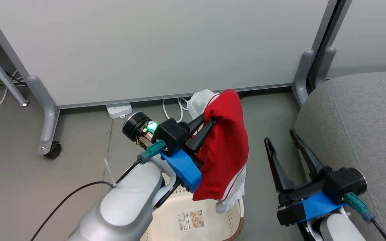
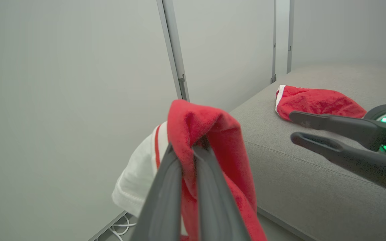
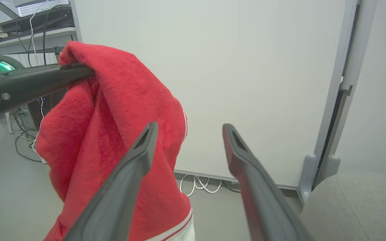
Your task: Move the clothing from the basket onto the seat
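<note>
L gripper (image 1: 208, 122) clamped tight on red garment (image 1: 224, 150), which hangs from its fingers over basket (image 1: 239, 225) rim. R gripper (image 1: 280, 135) spread wide, empty, just beside seat (image 1: 357, 120) edge. 2nd red garment (image 2: 317, 102) lies on seat top.

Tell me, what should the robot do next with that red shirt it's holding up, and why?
Probably pass it from the left gripper to the right one. The left gripper is shut on a red garment that hangs lifted above the basket, not yet over the grey cushion, where a second garment already lies. The right gripper is open, holding nothing.
</note>
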`<state>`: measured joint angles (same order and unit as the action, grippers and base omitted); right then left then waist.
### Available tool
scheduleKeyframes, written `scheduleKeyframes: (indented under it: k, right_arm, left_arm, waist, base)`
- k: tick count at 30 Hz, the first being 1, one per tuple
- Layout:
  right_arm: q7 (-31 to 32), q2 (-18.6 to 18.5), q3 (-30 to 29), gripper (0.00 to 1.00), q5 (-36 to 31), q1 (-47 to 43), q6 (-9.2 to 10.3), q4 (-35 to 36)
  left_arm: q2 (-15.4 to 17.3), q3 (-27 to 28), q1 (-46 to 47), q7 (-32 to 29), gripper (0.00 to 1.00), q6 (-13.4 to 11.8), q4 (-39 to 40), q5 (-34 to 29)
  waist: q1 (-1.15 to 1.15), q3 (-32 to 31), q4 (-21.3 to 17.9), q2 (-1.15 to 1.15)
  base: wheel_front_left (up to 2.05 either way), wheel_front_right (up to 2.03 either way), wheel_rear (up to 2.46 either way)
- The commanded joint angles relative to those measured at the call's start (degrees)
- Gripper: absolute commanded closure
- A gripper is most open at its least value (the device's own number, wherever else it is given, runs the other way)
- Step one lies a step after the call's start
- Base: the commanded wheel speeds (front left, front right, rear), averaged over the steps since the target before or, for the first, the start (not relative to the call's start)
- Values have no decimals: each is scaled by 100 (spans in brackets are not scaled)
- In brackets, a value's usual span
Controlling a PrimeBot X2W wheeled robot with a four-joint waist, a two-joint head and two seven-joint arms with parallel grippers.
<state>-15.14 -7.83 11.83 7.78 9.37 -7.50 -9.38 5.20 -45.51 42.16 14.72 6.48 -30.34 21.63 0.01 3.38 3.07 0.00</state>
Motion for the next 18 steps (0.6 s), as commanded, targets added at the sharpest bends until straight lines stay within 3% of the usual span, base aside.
scheduleKeyframes:
  k: [1, 8, 18]
  right_arm:
    - [-1, -71, 160, 0, 37, 178, 2, -37]
    - [-1, -230, 852, 0, 78, 691, 2, -193]
    - [-1, -281, 1366, 0, 104, 1470, 2, -888]
  left_arm:
    - [25, -11, 85, 11, 100, -27, 21, 32]
    - [-7, -46, 130, 28, 100, -23, 5, 44]
    - [-79, -137, 226, 49, 100, -10, 19, 20]
  waist:
    - [-1, 16, 6, 0]
    - [-1, 90, 46, 0]
    - [-1, 286, 141, 0]
  base:
    - [0, 0, 0]
    - [0, 0, 0]
    - [0, 0, 0]
